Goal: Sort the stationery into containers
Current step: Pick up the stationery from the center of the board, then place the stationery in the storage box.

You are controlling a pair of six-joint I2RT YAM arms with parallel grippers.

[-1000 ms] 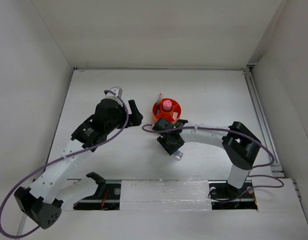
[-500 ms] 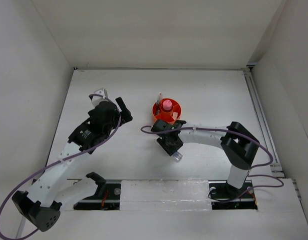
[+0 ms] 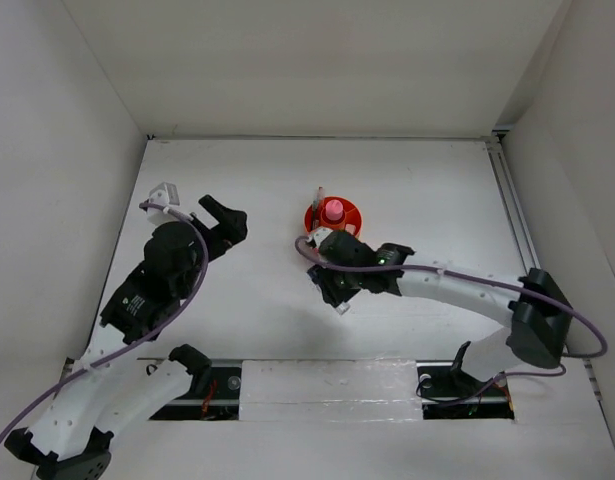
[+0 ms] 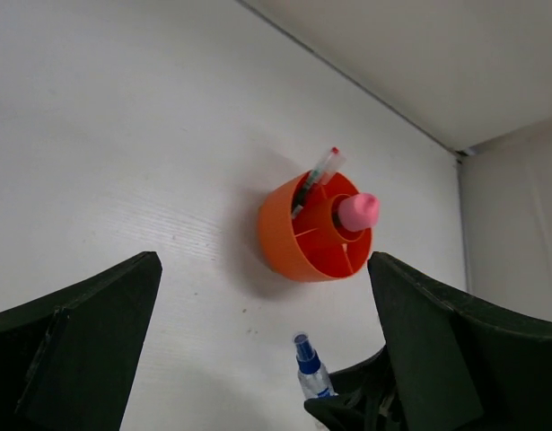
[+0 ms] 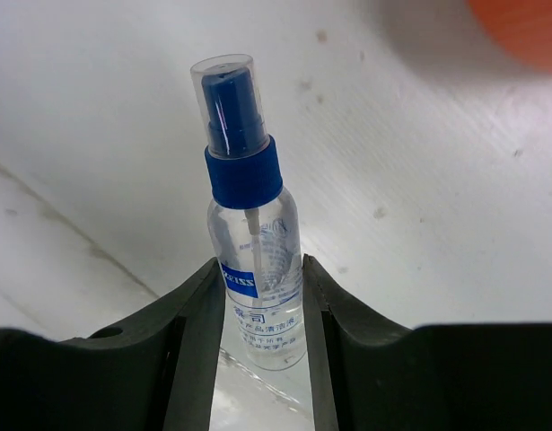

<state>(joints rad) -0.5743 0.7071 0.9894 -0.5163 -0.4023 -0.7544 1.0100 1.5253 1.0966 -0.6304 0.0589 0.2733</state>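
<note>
You have the blue-capped bottle [image 5: 245, 171] clamped in the right gripper [image 5: 259, 269], left gripper [image 3: 223, 218] gaping empty; next, bring it to the left gripper to hand it over.

Left arm [image 3: 152, 280] up from the near-left base, and we lean it forward along the left side, wrist bent so our left gripper [image 3: 230, 224] points up and to the right. Jaws wide apart there, nothing between them. Over on the other side, our right arm [image 3: 457, 290] folds at the elbow far out to the right and runs its forearm leftward to the middle. Our right gripper [image 5: 258, 301] tips down and toward us, both fingers pressed against the sides of a clear spray bottle [image 5: 249, 224].
</note>
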